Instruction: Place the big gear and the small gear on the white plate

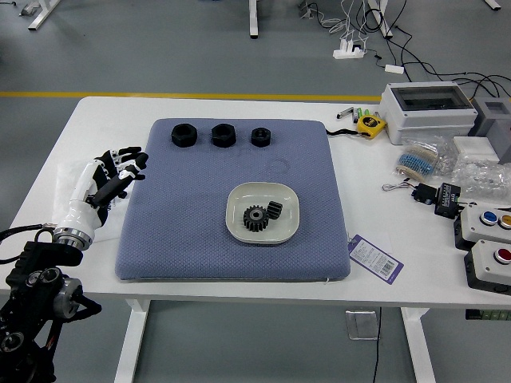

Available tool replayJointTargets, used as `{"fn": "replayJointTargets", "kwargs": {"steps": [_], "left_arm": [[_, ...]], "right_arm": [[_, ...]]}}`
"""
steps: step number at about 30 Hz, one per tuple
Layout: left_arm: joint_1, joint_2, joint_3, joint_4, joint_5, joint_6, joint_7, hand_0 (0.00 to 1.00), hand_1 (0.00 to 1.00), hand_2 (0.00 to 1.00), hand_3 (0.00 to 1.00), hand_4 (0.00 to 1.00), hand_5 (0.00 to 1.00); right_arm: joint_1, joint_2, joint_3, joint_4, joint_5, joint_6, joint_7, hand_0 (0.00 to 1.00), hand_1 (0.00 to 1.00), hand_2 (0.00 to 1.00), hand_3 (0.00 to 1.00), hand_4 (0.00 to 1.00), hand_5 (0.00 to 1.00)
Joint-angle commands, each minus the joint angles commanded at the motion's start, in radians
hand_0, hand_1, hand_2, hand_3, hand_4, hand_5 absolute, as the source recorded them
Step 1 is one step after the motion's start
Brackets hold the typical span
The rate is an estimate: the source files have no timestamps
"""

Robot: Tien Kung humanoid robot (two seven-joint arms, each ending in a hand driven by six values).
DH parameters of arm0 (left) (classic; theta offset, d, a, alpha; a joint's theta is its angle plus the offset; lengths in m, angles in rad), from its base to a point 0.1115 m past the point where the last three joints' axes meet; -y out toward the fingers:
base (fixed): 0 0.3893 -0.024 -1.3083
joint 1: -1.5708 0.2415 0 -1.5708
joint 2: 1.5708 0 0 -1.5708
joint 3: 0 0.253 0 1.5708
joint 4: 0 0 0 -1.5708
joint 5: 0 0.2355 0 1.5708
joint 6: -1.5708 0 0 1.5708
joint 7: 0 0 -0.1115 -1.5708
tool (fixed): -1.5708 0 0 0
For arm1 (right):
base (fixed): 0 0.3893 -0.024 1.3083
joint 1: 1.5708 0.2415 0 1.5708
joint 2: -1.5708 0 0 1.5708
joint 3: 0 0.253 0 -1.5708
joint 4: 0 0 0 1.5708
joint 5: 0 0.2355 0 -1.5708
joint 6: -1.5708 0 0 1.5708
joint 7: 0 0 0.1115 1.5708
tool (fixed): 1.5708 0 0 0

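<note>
L hand (107,187) spread, empty — big gear (255,219) & small gear (274,210) on plate (257,192) to its right; low swing cd jolt both.

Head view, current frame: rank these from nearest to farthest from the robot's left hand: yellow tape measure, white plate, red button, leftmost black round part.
From the left hand:
1. Leftmost black round part, far left of the mat
2. White plate, on the mat
3. Yellow tape measure, right of the mat
4. Red button, far right
</note>
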Motion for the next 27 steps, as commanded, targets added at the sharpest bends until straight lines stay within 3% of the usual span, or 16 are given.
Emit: {"fn": "replayJointTargets", "kwargs": {"steps": [17, 18, 23, 24, 27], "left_arm": [[0.002, -0.003, -0.003, 0.012, 0.007, 0.02, 0.002, 0.53, 0.62, 0.694, 0.621, 0.862, 0.469], [0.002, -0.003, -0.003, 0.012, 0.007, 0.021, 0.002, 0.666, 0.646, 0.712, 0.625, 0.862, 0.471], [0.008, -0.002, 0.0, 0.023, 0.009, 0.027, 0.017, 0.666, 0.646, 0.712, 0.625, 0.862, 0.471], [0.009, -0.002, 0.001, 0.025, 0.009, 0.027, 0.018, 0.814, 0.756, 0.841, 0.678, 0.852, 0.466], [0.015, -0.002, 0.004, 0.029, 0.008, 0.028, 0.02, 0.814, 0.756, 0.841, 0.678, 0.852, 0.466]], "right_arm": [[0.001, 0.001, 0.0, 0.0, -0.001, -0.001, -0.001, 0.685, 0.659, 0.742, 0.601, 0.81, 0.726], [0.001, 0.001, 0.001, 0.0, -0.002, -0.001, -0.002, 0.685, 0.658, 0.742, 0.602, 0.809, 0.726], [-0.003, 0.003, 0.006, 0.001, -0.013, -0.002, -0.007, 0.685, 0.658, 0.742, 0.602, 0.809, 0.726], [-0.004, 0.003, 0.007, 0.001, -0.015, -0.002, -0.008, 0.687, 0.659, 0.742, 0.601, 0.809, 0.725], [-0.007, 0.004, 0.011, 0.001, -0.022, -0.003, -0.011, 0.687, 0.659, 0.742, 0.601, 0.809, 0.725]]}}
